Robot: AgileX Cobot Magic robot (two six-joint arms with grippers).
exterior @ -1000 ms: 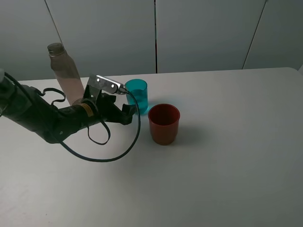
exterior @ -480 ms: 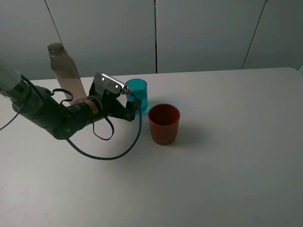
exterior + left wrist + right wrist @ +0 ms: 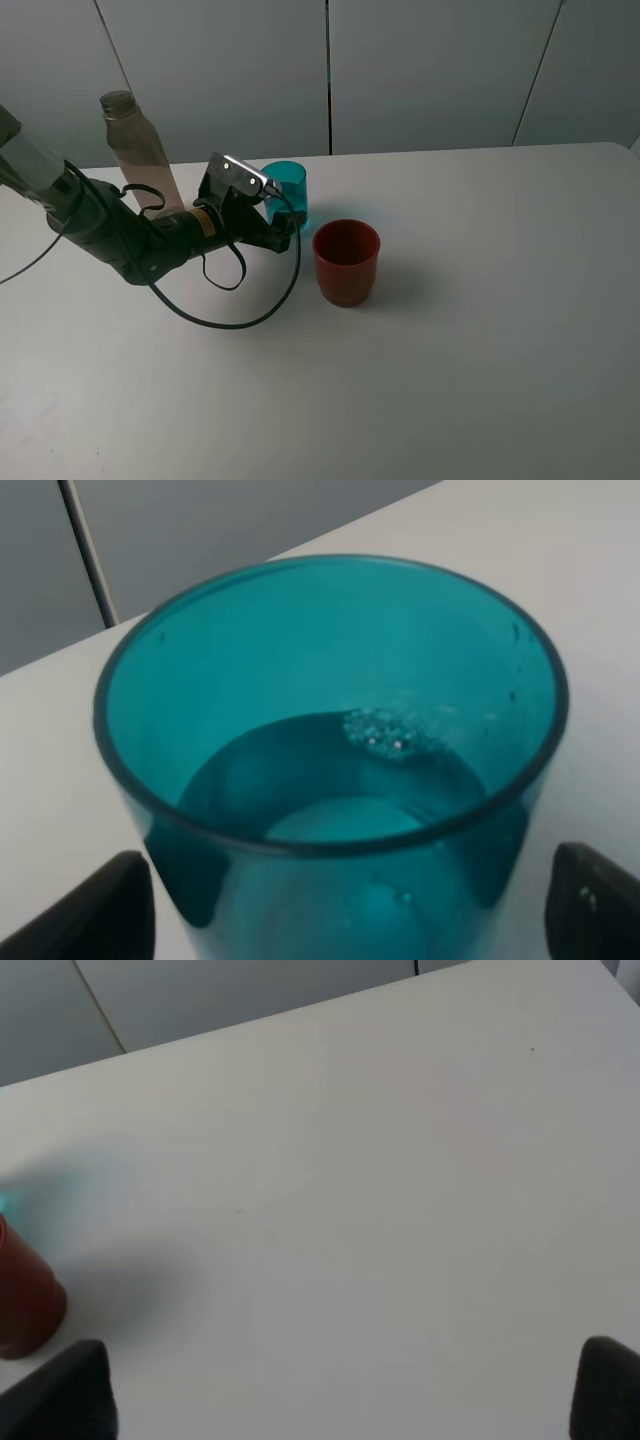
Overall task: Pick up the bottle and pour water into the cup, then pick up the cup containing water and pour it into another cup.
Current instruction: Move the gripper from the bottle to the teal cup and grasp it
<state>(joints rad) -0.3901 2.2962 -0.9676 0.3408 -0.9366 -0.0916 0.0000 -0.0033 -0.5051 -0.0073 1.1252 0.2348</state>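
Red cup (image 3: 347,262) stands nearest, upright. At its 11 o'clock the teal cup (image 3: 291,192), part-filled with water (image 3: 320,770), sits upright between the spread jaws of the left gripper (image 3: 284,222), not clenched; contact cannot be confirmed. Bottle (image 3: 135,150) stands beyond, at the teal cup's 10 o'clock. Right gripper (image 3: 335,1390) released, holding nothing. Risk: an off-centre closure could shove the cup and slop water onto the table (image 3: 500,350).

Crowded far-left, open right
You have bare desk (image 3: 500,350) toward the right and near edges; bottle (image 3: 140,150), teal cup (image 3: 292,188), red cup (image 3: 346,262) and left arm (image 3: 150,245) crowd the far-left corner.
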